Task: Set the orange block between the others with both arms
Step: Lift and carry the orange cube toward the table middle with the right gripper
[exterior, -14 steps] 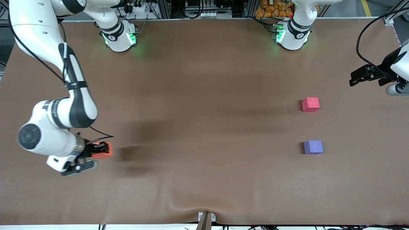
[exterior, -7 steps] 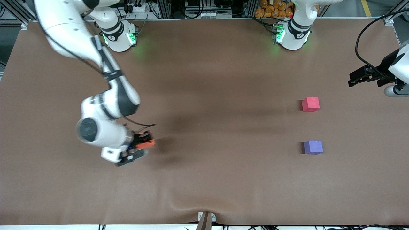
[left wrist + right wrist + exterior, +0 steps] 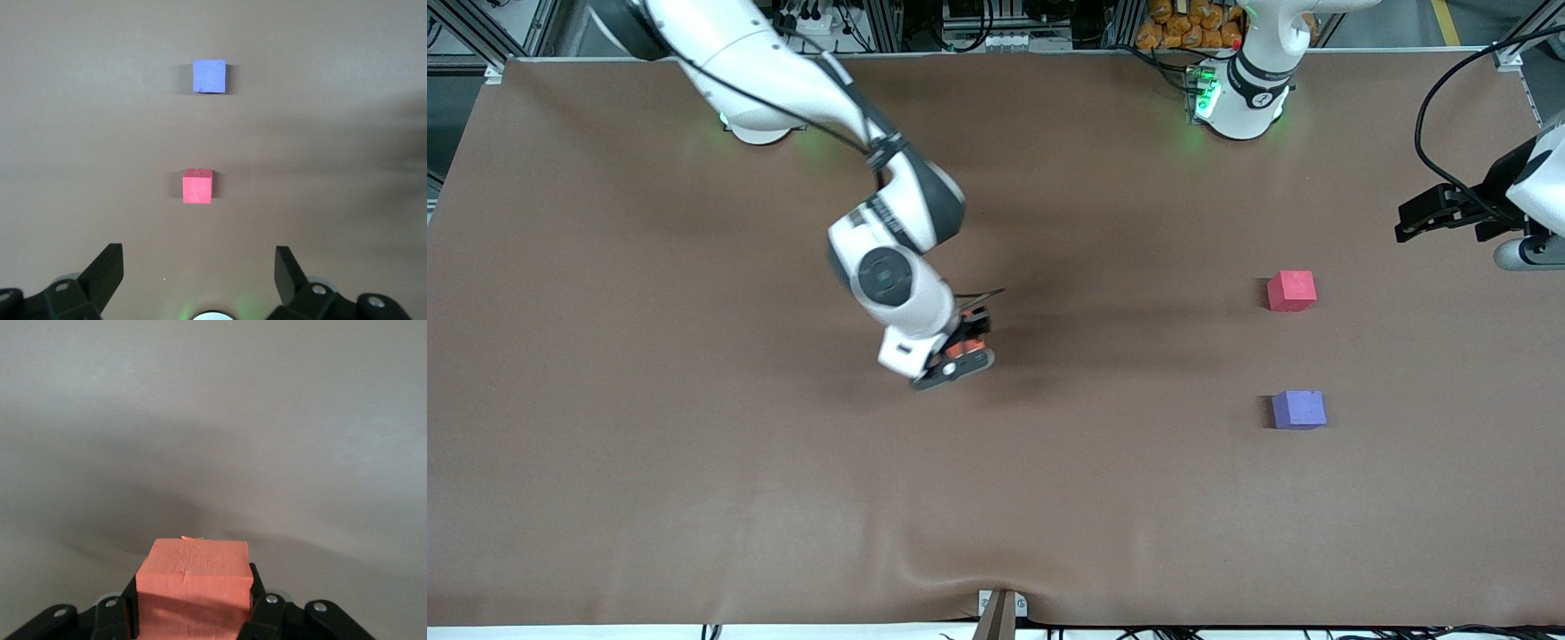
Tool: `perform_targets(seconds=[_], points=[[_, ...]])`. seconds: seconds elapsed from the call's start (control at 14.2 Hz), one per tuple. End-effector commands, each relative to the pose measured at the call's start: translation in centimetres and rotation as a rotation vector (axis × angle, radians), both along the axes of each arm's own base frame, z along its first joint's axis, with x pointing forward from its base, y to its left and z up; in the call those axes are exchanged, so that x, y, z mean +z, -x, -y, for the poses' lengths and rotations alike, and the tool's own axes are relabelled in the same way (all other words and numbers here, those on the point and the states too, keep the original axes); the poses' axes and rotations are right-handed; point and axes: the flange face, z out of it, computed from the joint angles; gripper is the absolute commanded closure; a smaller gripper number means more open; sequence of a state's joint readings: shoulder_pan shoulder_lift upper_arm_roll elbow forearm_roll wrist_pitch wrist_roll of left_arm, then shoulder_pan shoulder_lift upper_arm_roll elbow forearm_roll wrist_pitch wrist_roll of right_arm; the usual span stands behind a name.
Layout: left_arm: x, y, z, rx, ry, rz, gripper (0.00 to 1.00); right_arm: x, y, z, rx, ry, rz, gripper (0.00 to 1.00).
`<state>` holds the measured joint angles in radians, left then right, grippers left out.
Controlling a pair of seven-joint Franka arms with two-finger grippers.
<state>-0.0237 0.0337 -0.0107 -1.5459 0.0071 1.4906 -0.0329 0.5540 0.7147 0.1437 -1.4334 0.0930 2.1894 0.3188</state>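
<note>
Now we see the right gripper (image 3: pixel 963 345) above the middle of the brown table (image 3: pixel 694 498), and its two black fingers are closed firmly on the orange block (image 3: pixel 193 587). In the right wrist view the block sits between the fingers, with its upper face free and bare table under it.

From this pincer, toward the left arm's end of the table and well apart, stand the two other cubes. The pinkish-red cube (image 3: pixel 1291 291) lies farther from the front camera, the purple cube (image 3: pixel 1298 410) nearer to it, and there is a free gap between them. Both rest flat on the table and nothing touches them.

The left gripper (image 3: pixel 1436 213) waits high above the table at its own end, near the pinkish-red cube. In the left wrist view its fingers (image 3: pixel 107 272) are spread wide and hold nothing.
</note>
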Motion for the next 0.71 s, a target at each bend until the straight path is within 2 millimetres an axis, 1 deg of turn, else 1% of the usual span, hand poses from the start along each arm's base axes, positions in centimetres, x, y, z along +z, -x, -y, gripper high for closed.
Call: perform_targets(seconds=[0.0,0.07,0.14,0.28,0.42,0.56,0.63], points=[[0.1,-0.2,0.0,-0.015,0.017,0.004,0.00,-1.3,0.9,-2.0,-0.122,0.042,0.037,1.00],[0.1,-0.2,0.0,-0.014,0.017,0.004,0.00,-1.8,1.6,-2.9,-0.151,0.080,0.070,1.00],[0.1,-0.2,0.0,-0.014,0.017,0.009,0.00,-2.2,1.8,-3.7,-0.195,0.108,0.102,1.00],[-0.4,-0.5,0.1,-0.015,0.017,0.001,0.00,-3.7,1.4,-4.2,-0.268,0.151,0.144,1.00],[-0.7,-0.6,0.4,-0.020,0.016,-0.005,0.00,-4.4,2.0,-5.7,-0.270,0.144,0.148,1.00],[-1.0,-0.6,0.7,-0.026,0.016,-0.011,0.00,-6.0,2.2,-6.3,-0.279,0.135,0.141,1.00],[-1.3,-0.5,0.8,-0.026,0.018,-0.018,0.00,-6.3,2.4,-6.8,-0.268,0.121,0.149,1.00]])
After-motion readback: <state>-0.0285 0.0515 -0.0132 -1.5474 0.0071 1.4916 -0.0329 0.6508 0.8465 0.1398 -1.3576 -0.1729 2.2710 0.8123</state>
